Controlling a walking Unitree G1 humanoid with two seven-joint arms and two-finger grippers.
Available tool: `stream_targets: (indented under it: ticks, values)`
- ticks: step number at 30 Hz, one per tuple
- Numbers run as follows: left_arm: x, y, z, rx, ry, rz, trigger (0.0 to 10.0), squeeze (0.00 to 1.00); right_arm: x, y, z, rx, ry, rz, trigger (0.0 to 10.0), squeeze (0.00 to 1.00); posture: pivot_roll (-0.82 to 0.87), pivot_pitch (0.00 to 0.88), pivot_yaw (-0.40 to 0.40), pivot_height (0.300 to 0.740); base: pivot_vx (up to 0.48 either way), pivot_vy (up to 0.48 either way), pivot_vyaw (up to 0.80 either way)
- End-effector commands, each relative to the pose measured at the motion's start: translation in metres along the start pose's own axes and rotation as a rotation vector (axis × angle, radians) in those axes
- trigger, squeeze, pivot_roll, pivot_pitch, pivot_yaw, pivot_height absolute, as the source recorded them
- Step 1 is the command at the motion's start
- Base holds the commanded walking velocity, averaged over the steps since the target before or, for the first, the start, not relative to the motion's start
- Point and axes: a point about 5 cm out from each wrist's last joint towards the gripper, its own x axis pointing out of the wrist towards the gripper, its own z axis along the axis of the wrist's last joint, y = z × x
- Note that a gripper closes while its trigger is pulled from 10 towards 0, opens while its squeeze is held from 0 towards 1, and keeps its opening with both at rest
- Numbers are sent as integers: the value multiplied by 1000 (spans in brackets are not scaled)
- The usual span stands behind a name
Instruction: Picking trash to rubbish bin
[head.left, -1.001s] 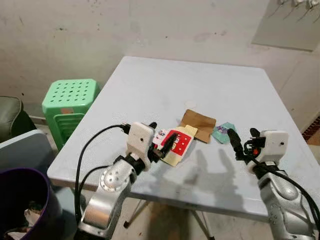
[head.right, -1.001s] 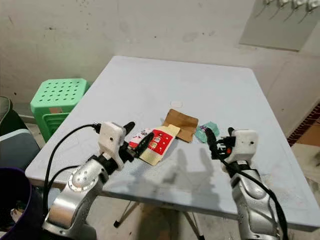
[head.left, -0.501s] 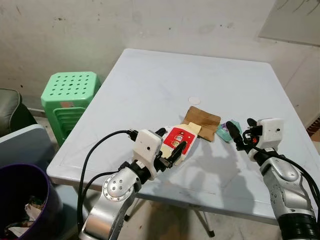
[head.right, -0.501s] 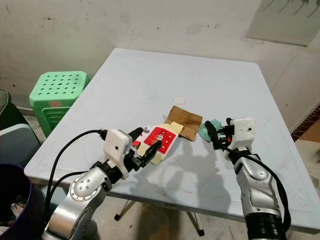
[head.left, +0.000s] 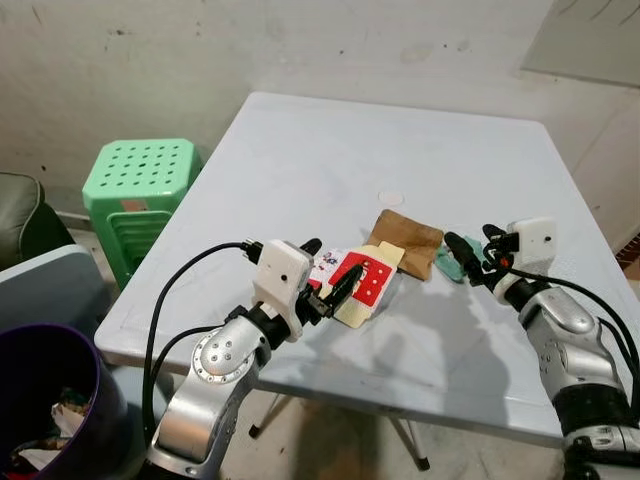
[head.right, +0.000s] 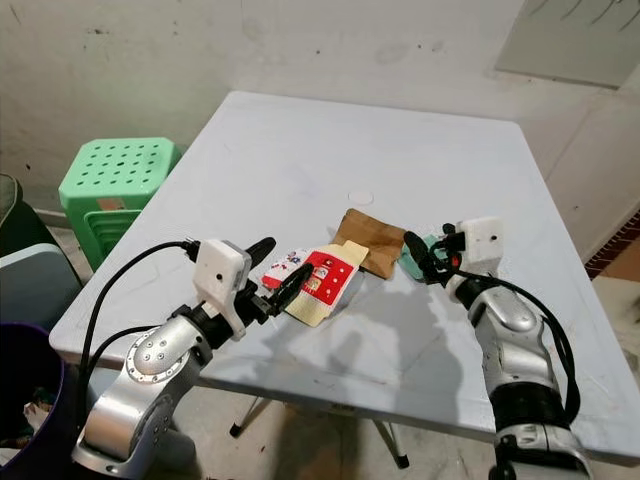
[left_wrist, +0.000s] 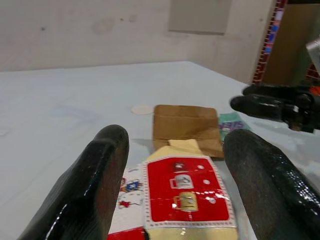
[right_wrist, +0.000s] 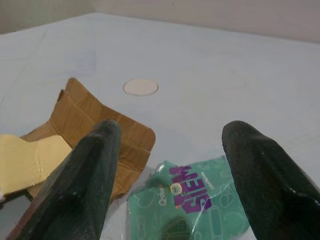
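Observation:
A red, white and cream packet (head.left: 352, 284) lies near the front of the pale table (head.left: 330, 170). My left gripper (head.left: 326, 283) is open with a finger on each side of the packet's near end (left_wrist: 185, 200). A brown paper piece (head.left: 407, 240) lies just behind the packet. To its right lies a small green wrapper (right_wrist: 197, 200). My right gripper (head.left: 472, 248) is open just above that wrapper, one finger on each side. A purple rubbish bin (head.left: 50, 400) with scraps inside stands on the floor at the lower left.
A green plastic stool (head.left: 140, 190) stands left of the table. A small white disc (head.left: 390, 199) lies on the table behind the brown paper. A dark seat (head.left: 20, 215) and a grey-blue object (head.left: 45, 295) are at the far left. Grey walls close in behind.
My right gripper has moved forward over the green wrapper. My left gripper stays at the red packet. The camera has shifted a little.

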Motion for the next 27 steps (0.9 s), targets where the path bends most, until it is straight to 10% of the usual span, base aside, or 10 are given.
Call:
stream_targets:
  ticks: [1, 14, 27]
  values:
    - [1, 0, 3, -8, -7, 4, 10000, 0, -1, -6, 5, -2, -28, -3, 10000, 0, -2, 121, -42, 740, 0, 0, 0]
    - [2, 16, 4, -47, -36, 110, 10000, 0, -24, 20, 22, 56, -325, -63, 10000, 0, -4, 112, -45, 740, 0, 0, 0]
    - [7, 20, 3, -67, -39, 106, 10000, 0, -50, 48, 21, 91, -327, -38, 10000, 0, -43, 117, -33, 740, 0, -117, 0]
